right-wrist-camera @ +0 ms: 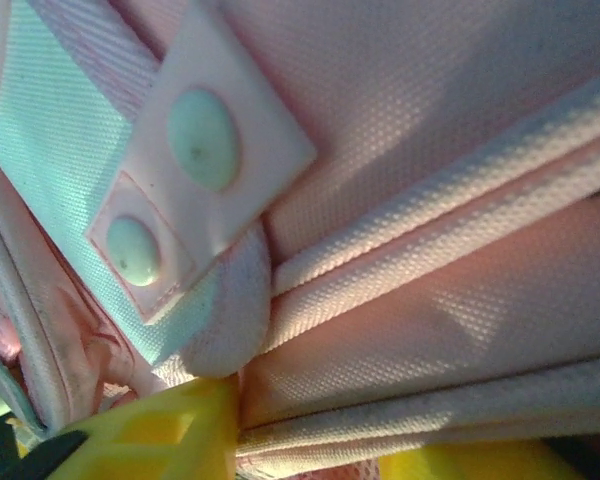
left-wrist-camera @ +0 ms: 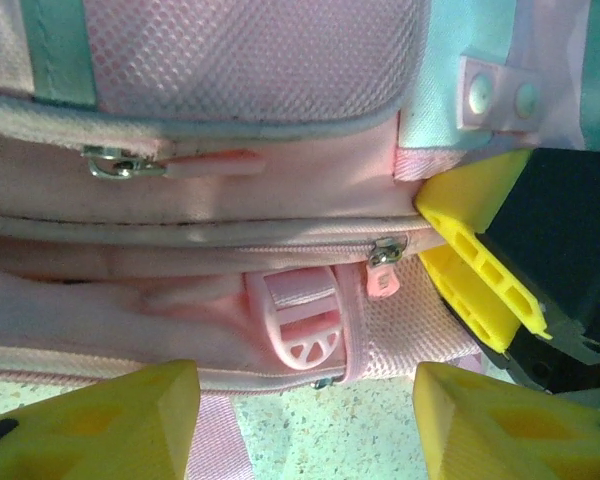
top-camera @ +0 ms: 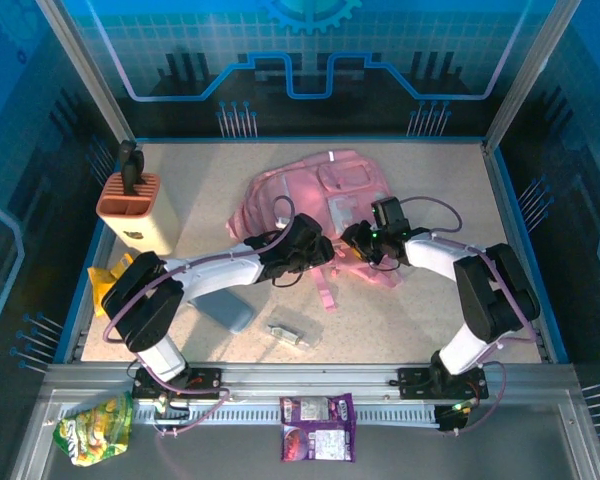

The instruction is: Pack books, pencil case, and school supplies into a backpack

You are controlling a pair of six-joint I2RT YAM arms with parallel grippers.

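The pink backpack (top-camera: 325, 195) lies flat at the back middle of the table. My left gripper (top-camera: 308, 256) stands open at its near edge, its yellow fingertips (left-wrist-camera: 95, 420) wide apart over a pink strap and bare table. A zipper pull (left-wrist-camera: 384, 268) and a pink buckle (left-wrist-camera: 305, 330) sit just ahead of it. My right gripper (top-camera: 364, 244) is closing on a fold of the backpack (right-wrist-camera: 410, 300) between its fingers (right-wrist-camera: 165, 440). The grey-blue pencil case (top-camera: 226, 309) and the small silvery school supply (top-camera: 288, 335) lie on the table near the front. Of the books, a yellow corner (top-camera: 102, 280) shows beside the left arm.
A beige, orange-topped block (top-camera: 135, 212) stands at the back left. A yellow-green snack bag (top-camera: 95, 428) and purple snack packets (top-camera: 318, 428) lie on the front rail. The right gripper's yellow fingers (left-wrist-camera: 475, 270) are close beside my left gripper. Metal frame posts edge the table.
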